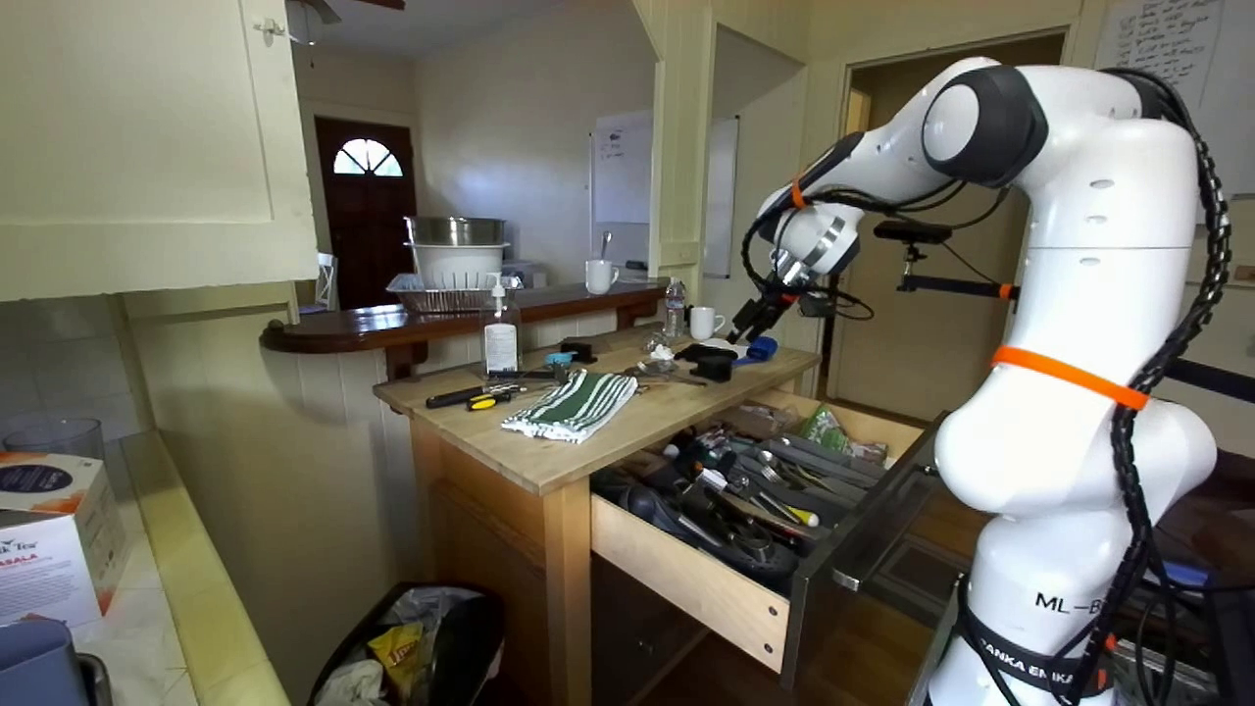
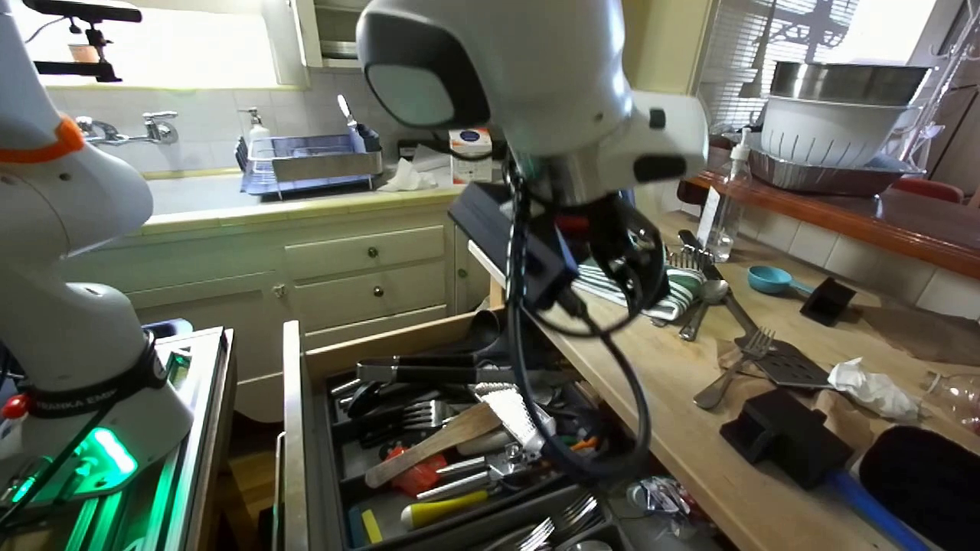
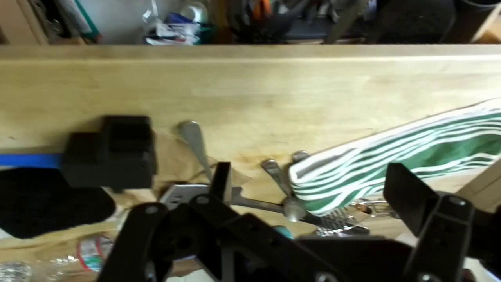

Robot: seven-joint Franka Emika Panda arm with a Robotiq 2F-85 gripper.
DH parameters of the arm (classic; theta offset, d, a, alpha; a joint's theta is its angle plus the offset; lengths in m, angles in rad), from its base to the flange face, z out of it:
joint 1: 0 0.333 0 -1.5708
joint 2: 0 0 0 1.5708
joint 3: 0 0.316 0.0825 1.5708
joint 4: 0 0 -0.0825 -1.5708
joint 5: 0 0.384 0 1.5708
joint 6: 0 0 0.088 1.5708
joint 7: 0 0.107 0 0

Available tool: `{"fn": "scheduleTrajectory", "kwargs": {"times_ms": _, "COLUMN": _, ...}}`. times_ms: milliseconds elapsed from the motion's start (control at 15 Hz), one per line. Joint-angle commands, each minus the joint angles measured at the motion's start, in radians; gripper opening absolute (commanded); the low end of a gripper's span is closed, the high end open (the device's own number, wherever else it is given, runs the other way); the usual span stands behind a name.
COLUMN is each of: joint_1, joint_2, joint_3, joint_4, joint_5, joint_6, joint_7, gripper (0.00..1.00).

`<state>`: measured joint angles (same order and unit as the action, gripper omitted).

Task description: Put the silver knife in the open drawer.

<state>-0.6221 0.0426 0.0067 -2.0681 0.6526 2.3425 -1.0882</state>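
The wide, shallow light-wood drawer (image 1: 686, 579) stands open between the white robot arm (image 1: 1088, 196) and the pale wooden worktop (image 3: 254, 90). That placing makes sense to me: anything lifted off the worktop need only come back over the edge and down. The black two-part fingers (image 3: 221, 180) hang over the worktop, spread wide, with nothing between them; I take this for the approach, ahead of any grasp.

The silver knife itself I can't pick out with certainty. Below the fingers a silver fork (image 2: 733, 370) lies with its tines over a dark slotted spatula (image 2: 792, 366), and a silver spoon (image 3: 293, 210) rests its bowl across that spatula's shaft. Beside the spoon, a rounded metal handle end (image 3: 300, 156) peeps out at the corner of a folded, green-and-white striped cloth towel (image 3: 391, 160). It might be the knife's, but the towel seems to hide the rest. If so, I'd pinch that bare end low against the wood and mind that the cloth doesn't drag along.

Inside the drawer, a dark grey divided tray (image 2: 360, 459) is heaped with utensils, a flat wooden paddle (image 2: 436, 450) lying slantwise on top. So crowded a tray makes me think the knife would settle on the pile, not in a slot of its own.
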Motion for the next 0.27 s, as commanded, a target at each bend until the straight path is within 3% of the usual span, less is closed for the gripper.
{"fn": "scheduleTrajectory", "kwargs": {"times_ms": 0, "joint_1": 0.137, "joint_2": -0.021, "joint_3": -0.113, "joint_4": 0.003, "joint_5": -0.003, "joint_6": -0.009, "joint_7": 0.020, "gripper": 1.00}}
{"fn": "scheduleTrajectory", "kwargs": {"times_ms": 200, "joint_1": 0.169, "joint_2": -0.017, "joint_3": -0.156, "joint_4": 0.002, "joint_5": -0.003, "joint_6": -0.009, "joint_7": 0.018, "gripper": 1.00}}
